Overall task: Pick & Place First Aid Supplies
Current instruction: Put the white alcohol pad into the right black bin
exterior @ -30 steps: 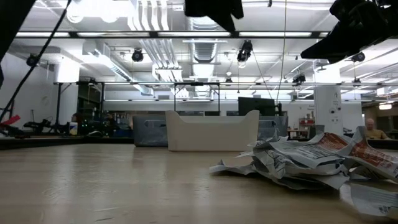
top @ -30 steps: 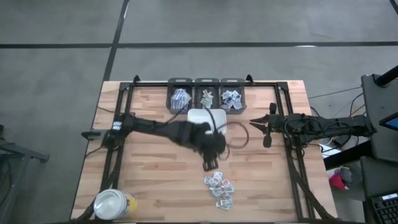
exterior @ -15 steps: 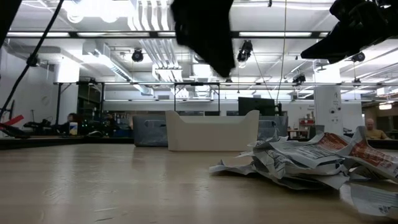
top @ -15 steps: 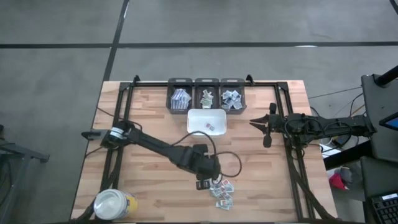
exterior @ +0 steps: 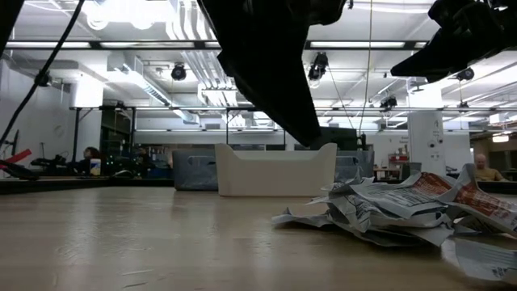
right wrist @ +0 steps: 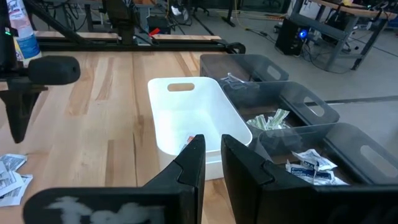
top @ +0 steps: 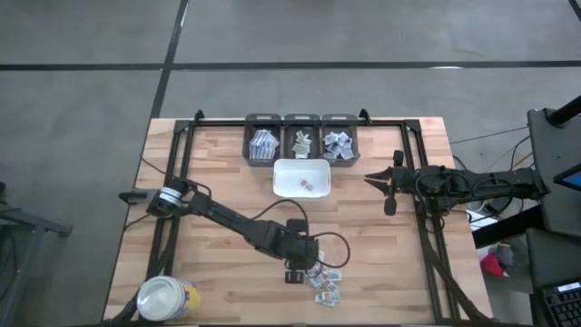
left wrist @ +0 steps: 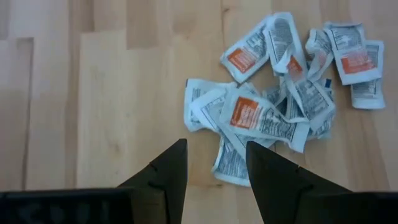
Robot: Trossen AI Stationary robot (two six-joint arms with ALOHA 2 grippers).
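- Hovering with parted, empty fingers, the left gripper (left wrist: 214,177) sits at the nine o'clock edge of the heap of small white paper first-aid packets (top: 324,282), lined up, I judge, for a pick.
- At twelve o'clock, the white rectangular plastic tray (top: 301,177) waits, probably the drop-off.
- At two o'clock, the right gripper (top: 377,180) idles, fingers nearly closed on nothing.

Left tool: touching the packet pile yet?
Apart. The left wrist view shows the open left tool still above the edge of the packet pile.

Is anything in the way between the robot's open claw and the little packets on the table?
Nothing visible is. The left gripper hangs open right above the near edge of the pile of packets.
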